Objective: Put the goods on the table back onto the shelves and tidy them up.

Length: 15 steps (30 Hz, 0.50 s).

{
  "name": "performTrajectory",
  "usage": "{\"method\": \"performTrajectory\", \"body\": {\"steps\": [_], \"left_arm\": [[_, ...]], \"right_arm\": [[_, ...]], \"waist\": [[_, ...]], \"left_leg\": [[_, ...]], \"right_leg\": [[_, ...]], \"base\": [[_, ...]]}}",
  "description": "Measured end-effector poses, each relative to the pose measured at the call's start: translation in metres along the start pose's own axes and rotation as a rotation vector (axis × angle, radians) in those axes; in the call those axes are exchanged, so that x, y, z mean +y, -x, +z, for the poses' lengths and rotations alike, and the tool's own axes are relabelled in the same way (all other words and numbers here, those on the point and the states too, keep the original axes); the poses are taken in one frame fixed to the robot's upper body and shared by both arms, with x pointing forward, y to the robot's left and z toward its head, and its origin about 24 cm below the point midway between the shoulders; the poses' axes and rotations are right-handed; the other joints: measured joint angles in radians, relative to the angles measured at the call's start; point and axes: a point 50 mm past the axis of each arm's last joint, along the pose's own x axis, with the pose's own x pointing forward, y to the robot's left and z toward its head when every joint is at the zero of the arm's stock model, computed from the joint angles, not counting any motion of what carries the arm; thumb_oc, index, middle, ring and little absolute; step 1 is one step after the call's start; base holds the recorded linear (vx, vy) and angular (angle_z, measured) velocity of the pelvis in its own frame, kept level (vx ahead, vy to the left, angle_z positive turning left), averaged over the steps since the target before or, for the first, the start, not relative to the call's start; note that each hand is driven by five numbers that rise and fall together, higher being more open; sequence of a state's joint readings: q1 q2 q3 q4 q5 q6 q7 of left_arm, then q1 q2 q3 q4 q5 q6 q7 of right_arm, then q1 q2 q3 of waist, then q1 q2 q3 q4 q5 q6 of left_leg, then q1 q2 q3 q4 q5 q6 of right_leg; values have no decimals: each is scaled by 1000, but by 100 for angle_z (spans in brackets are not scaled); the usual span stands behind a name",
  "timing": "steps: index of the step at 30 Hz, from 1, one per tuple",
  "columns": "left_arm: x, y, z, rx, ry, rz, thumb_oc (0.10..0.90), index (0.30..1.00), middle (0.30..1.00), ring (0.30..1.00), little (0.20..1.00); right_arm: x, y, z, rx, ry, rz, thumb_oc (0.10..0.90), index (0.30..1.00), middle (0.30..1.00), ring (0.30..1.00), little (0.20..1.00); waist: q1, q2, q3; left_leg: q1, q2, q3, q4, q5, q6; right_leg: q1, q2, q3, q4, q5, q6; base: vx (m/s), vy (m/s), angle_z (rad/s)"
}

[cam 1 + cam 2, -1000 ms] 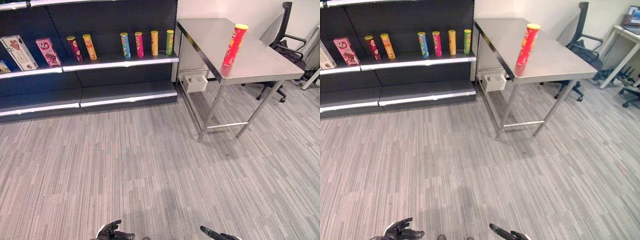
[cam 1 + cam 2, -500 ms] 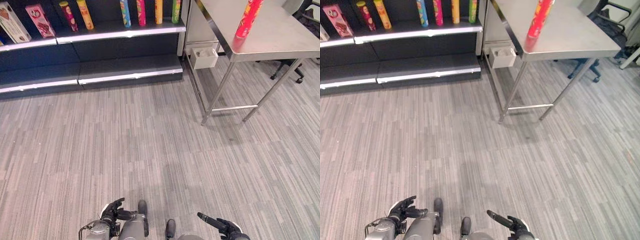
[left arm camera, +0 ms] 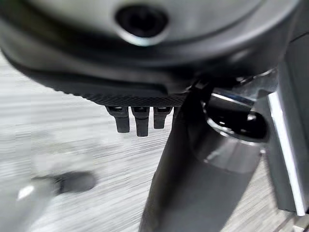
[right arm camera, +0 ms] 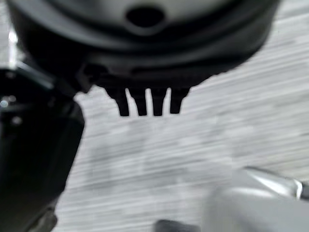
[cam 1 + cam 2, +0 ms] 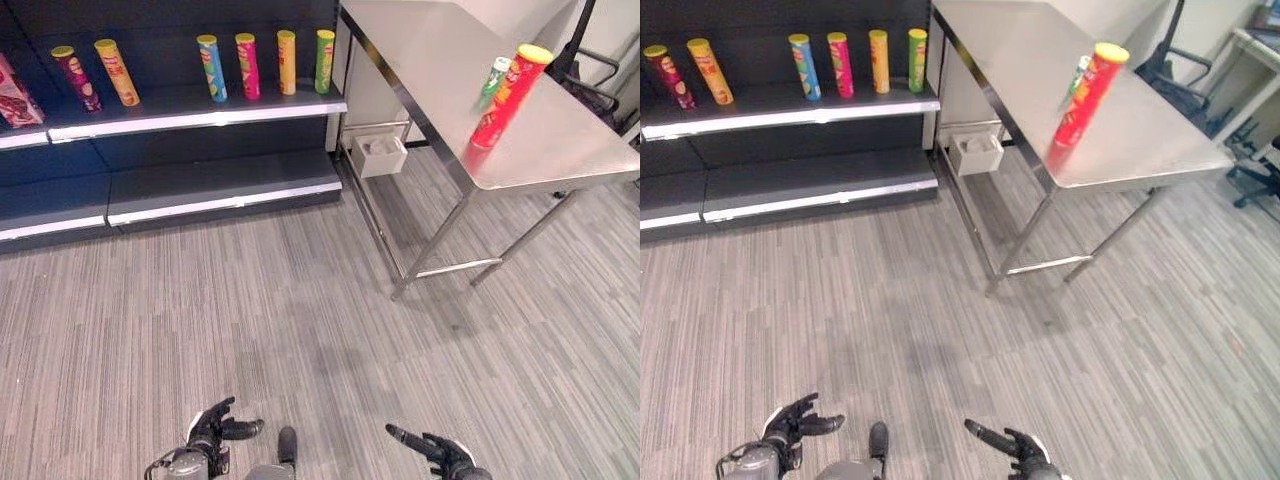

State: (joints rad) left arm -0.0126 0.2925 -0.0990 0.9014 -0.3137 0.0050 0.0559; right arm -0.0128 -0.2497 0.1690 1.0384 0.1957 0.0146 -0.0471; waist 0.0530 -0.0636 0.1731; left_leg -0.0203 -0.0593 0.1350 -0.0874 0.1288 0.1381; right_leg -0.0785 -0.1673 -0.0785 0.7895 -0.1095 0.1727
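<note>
Since half a second ago the head camera has swung back up and to the right, so more of the desk top shows and a small green-and-white container has come into sight behind the red can; nothing on the shelf or desk has itself shifted.

Nearest, low over the grey striped carpet, the left robot hand [image 5: 212,430] hangs with relaxed, spread fingers and holds nothing. To its right the right robot hand [image 5: 432,450] is likewise empty, its fingers stretched forward.

Farther off on the right stands the stainless-steel desk [image 5: 560,150]. Near its front edge the tall red cylindrical snack can with a yellow lid [image 5: 508,96] stands upright, with the small green-and-white container [image 5: 494,76] just behind it; whether the two touch I cannot tell.

Far left, the dark shelf unit [image 5: 220,105] carries a row of similar upright cans in several colours [image 5: 246,67].

By the look of it the red can is light, stiff cardboard with a smooth, somewhat slippery wall, tall and easy to tip. A wrap around its middle, firm but not crushing, seems best.
</note>
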Motion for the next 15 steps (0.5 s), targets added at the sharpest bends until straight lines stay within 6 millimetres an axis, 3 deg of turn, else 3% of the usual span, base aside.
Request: {"method": "performTrajectory", "body": {"steps": [1, 2, 3, 4, 5, 6, 8, 11, 12, 15], "left_arm": [[0, 0, 2, -7, 7, 1, 800, 900, 900, 900, 900], [-1, -1, 3, -10, -8, 2, 800, 900, 900, 900, 900], [-4, -1, 4, -14, -12, 0, 800, 900, 900, 900, 900], [-3, 0, 1, -5, -11, 6, 800, 900, 900, 900, 900], [-3, 2, 3, -25, -6, 4, 800, 900, 900, 900, 900], [0, 3, 6, -41, -9, 7, 800, 900, 900, 900, 900], [8, 3, 7, -44, -20, 26, 800, 900, 900, 900, 900], [4, 2, 4, -29, -25, 14, 800, 900, 900, 900, 900], [-3, 3, 2, -26, -12, -2, 800, 900, 900, 900, 900], [-12, 7, 3, -56, 5, -36, 800, 900, 900, 900, 900]], "right_arm": [[-1, -1, 2, -4, -3, -5, 800, 900, 900, 900, 900], [-3, -1, 6, -25, -15, -13, 800, 900, 900, 900, 900], [-7, 0, 3, -15, 5, -17, 800, 900, 900, 900, 900], [-12, 0, 3, -15, 4, -28, 800, 900, 900, 900, 900], [-14, 1, -4, 12, 15, -35, 800, 900, 900, 900, 900], [-14, 2, -9, 26, 23, -34, 800, 900, 900, 900, 900], [-8, 3, -16, 53, 10, -22, 800, 900, 900, 900, 900], [-6, 5, -28, 99, 5, -22, 800, 900, 900, 900, 900], [-7, 6, -34, 123, 2, -28, 800, 900, 900, 900, 900], [-8, 6, -30, 107, 7, -25, 800, 900, 900, 900, 900]], "waist": [[1, 20, 10], [-3, 28, 16], [-24, 76, 20], [-36, 90, 26], [-49, 88, 25], [-44, 78, 26], [-47, 39, 34], [-80, -7, 32], [-71, -4, 33], [-64, 2, 26]], "left_leg": [[23, -2, 3, 8, -40, 25], [52, -8, 9, 12, -58, 28], [100, 6, 9, 11, -108, 32], [138, -6, 15, 3, -113, 10], [155, -5, 15, -2, -142, -18], [168, -5, 23, -2, -153, -30], [196, 3, 18, -1, -183, -76], [254, 12, -35, -1, -217, -126], [288, 28, -41, 6, -229, -144], [280, 94, -35, 134, -252, -183]], "right_leg": [[-65, -23, -13, 52, 8, -4], [-146, -82, -79, 151, 22, -22], [-217, -99, -120, 58, 10, -25], [-252, -140, -167, -117, 6, -36], [-270, -141, -219, -300, 7, -24], [-262, -114, -250, -487, 21, -20], [-277, -42, -237, -725, 98, -1], [-207, 18, -186, -808, 156, -23], [-169, 34, -164, -823, 230, -77], [-69, 103, -178, -881, 300, -149]], "base": [[269, 127, 3], [203, 53, -10], [458, -11, -1], [349, -122, 5], [448, -166, -6], [285, -149, -5], [316, -150, 4], [272, -163, 54], [217, -181, 46], [169, -191, 30]]}}
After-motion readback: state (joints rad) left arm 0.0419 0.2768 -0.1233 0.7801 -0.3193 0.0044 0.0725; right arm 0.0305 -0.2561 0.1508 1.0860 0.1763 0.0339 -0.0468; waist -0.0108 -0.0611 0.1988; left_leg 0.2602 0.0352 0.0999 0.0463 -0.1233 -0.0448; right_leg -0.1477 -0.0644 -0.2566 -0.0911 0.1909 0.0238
